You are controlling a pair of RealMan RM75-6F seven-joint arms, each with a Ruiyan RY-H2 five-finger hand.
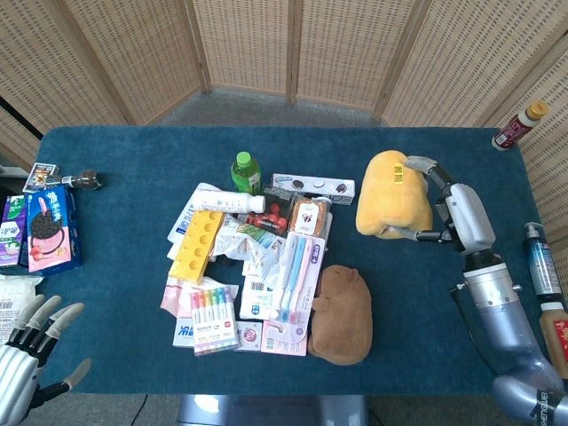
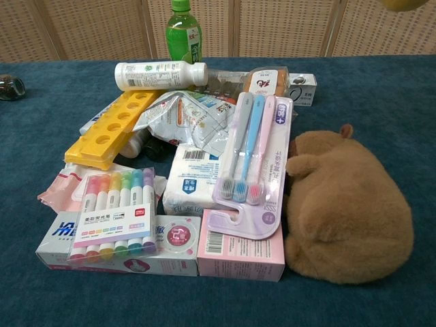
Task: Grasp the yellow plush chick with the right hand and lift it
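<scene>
Head view. The right hand (image 1: 453,211) holds the yellow plush chick (image 1: 394,195), fingers wrapped round its right flank: one curls over the top, one hooks under the bottom. The chick lies to the hand's left, its long axis running roughly toward the far edge of the blue cloth-covered table (image 1: 133,160). It appears to be clear of the cloth, over the right half of the table and nearer the far edge than the near one; the height I cannot judge. The brown plush animal (image 1: 342,312) lies well apart from it, toward the near edge. The left hand (image 1: 31,359) sits beyond the near-left corner, fingers spread, holding nothing; it is much the farther of the two from the chick.

Judgement: grasp made, lift looks largely done. What remains turns on the grip staying firm on one side of a soft, heavy-looking body.

Chest view. Only a yellow sliver shows at the top-right corner, the underside of the chick cut by the frame. Neither hand is visible. The green drinks bottle (image 2: 184,27) stands toward the far edge behind the clutter.
</scene>
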